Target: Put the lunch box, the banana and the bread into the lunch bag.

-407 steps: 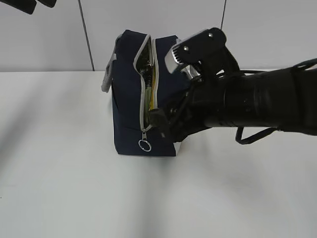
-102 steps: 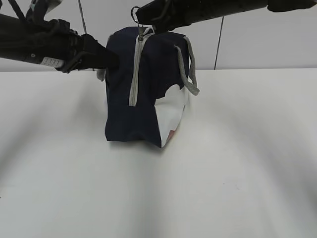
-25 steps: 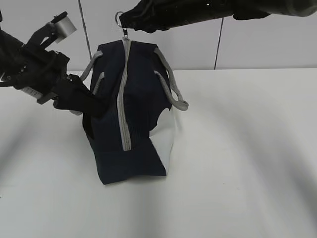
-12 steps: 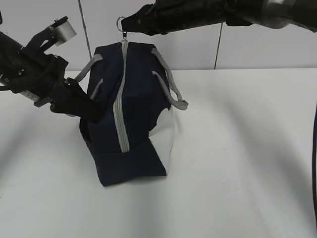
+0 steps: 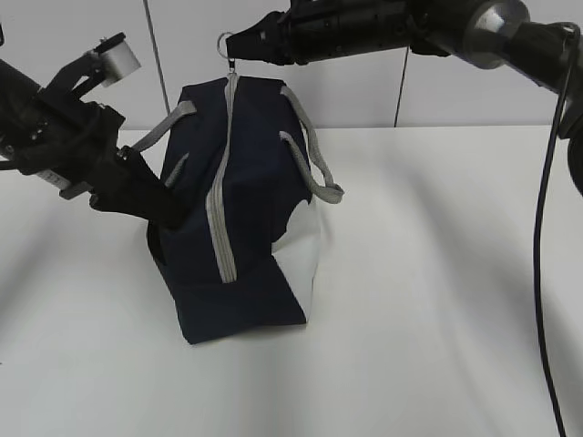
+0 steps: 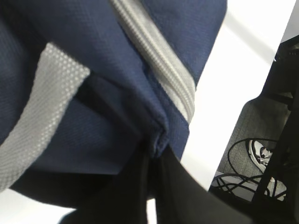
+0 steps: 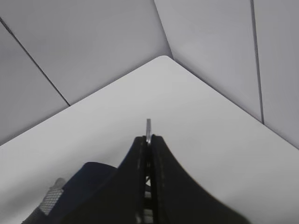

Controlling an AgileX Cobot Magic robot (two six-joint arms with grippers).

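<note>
The navy lunch bag (image 5: 260, 191) stands tilted on the white table (image 5: 437, 300), its grey zipper strip (image 5: 219, 218) closed along the side facing me. My left gripper (image 5: 176, 215) is shut on a fold of the bag's fabric (image 6: 161, 135) at its left end, beside a grey handle (image 6: 37, 121). My right gripper (image 5: 237, 47) holds the metal zipper pull ring (image 5: 223, 40) above the bag's top; the ring's edge (image 7: 148, 125) sticks out between the shut fingertips (image 7: 140, 142). The lunch box, the banana and the bread are hidden from view.
A second grey handle (image 5: 314, 159) hangs on the bag's right side over a white panel (image 5: 305, 250). A black cable (image 5: 545, 264) hangs down at the far right. Wall panels rise behind the table. Past the table edge, the left wrist view shows floor with cables (image 6: 252, 154).
Over the last second the bag's lower end has stayed in place, and the right arm has drawn back a little. Long before, the zipper stood open.
</note>
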